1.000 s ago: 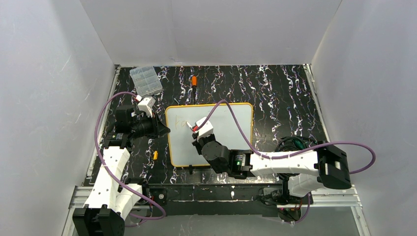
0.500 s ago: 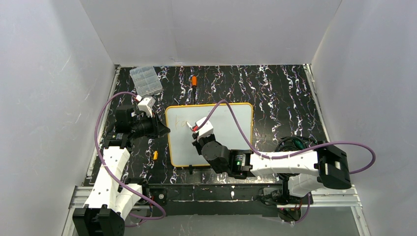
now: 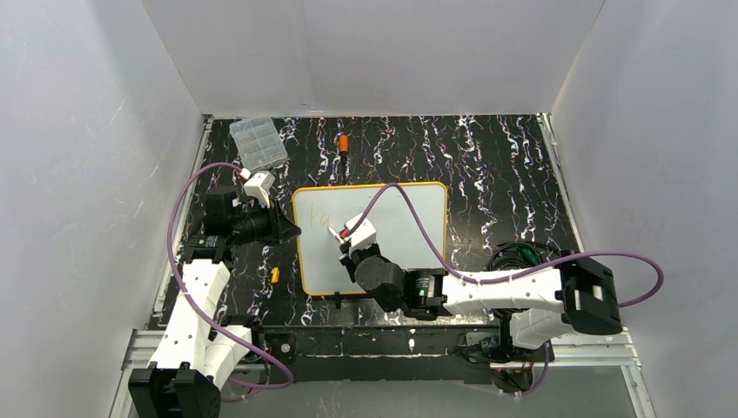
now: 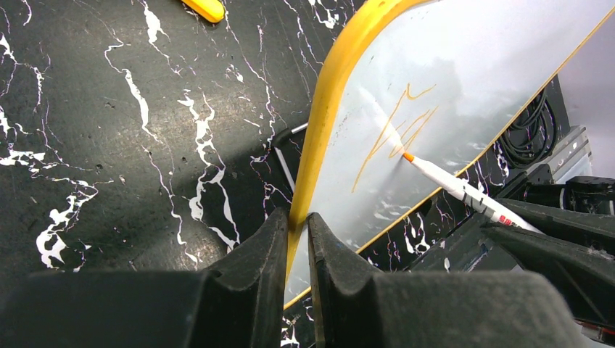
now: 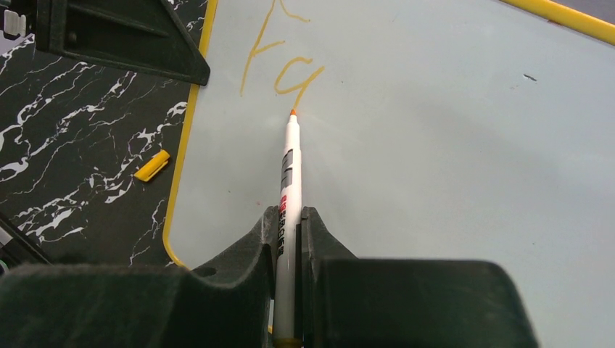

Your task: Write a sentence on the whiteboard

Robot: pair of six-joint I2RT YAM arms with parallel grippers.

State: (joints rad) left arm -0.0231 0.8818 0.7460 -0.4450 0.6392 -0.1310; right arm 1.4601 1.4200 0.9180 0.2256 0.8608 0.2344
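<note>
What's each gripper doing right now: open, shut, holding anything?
The left gripper is closed on the whiteboard, clamping its yellow rim.
The right gripper is closed on an orange marker, tip at the board.

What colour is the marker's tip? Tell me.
Orange; the marker tip shows best in the right wrist view.

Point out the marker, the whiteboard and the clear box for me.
marker [image 5: 288, 170]: right wrist view, on its barrel ahead of the jaws.
whiteboard [image 4: 330, 94]: left wrist view, on its yellow rim.
clear box [image 3: 258, 142]: top view, on the middle of its lid.
</note>
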